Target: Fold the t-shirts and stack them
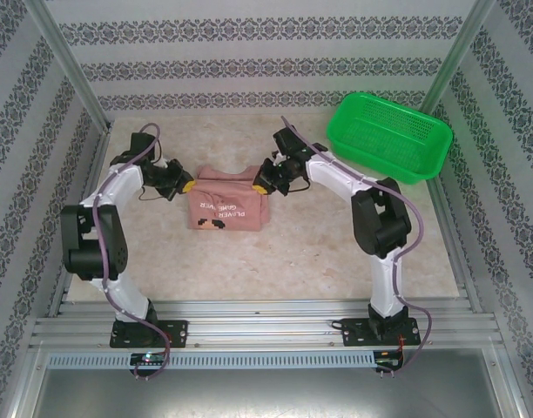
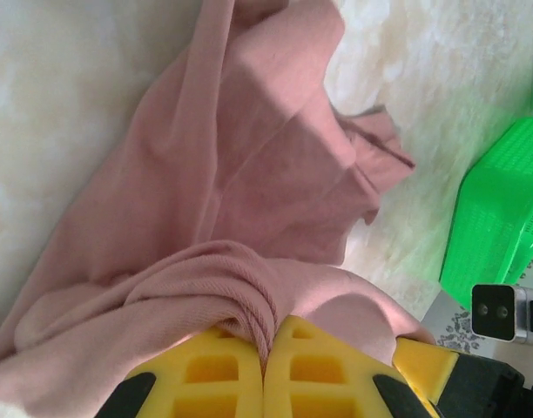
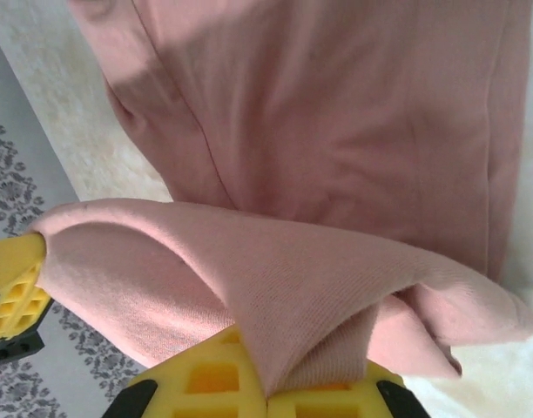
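You have the pale marbled table (image 1: 319,261) stretching out ahead of both arm bases, with patterned walls closing it in on three sides. The green mesh basket (image 1: 390,137) sits at the table's far right corner, well apart from the cloth. The salmon-pink t-shirt (image 1: 225,207) lies near the middle of the table, between your two arms, gathered into a rough rectangle with its chest side up. Its near part rests flat on the table, while its far edge is raised at both corners. Your left end effector (image 1: 186,186) is clenched on the t-shirt at the far left corner. In the left wrist view its yellow fingers (image 2: 214,374) press together with a ribbed fold of pink cloth pinched in the seam between them. Your right end effector (image 1: 261,185) is likewise clamped on the t-shirt at the far right corner. In the right wrist view the cloth drapes over its yellow fingers (image 3: 205,379), and a fold is caught where they meet. A small brown-orange pixel print (image 1: 212,224) with white text marks the shirt near its near edge.
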`<move>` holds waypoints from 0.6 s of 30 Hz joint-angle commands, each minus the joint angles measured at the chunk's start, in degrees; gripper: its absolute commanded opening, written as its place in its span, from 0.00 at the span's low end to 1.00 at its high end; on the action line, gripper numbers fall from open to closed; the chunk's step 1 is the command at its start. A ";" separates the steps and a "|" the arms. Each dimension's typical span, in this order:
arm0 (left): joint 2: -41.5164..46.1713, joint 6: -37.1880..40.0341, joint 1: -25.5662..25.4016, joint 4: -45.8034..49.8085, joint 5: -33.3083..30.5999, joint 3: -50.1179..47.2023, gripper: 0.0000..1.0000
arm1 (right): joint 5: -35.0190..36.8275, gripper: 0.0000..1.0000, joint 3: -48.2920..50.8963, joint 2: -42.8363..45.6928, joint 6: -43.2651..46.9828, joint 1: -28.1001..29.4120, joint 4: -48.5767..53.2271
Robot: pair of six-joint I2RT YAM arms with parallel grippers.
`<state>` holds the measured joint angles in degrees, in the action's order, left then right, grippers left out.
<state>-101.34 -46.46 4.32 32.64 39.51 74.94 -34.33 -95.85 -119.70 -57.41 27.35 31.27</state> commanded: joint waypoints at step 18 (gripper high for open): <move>-16.83 -2.59 2.87 -6.40 5.81 38.29 0.69 | -3.10 0.53 -34.51 -12.45 6.56 -12.67 6.94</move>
<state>-122.10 -49.91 6.11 26.96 43.68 106.78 -36.97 -121.34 -135.15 -56.93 16.78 31.92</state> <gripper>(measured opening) 0.678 0.522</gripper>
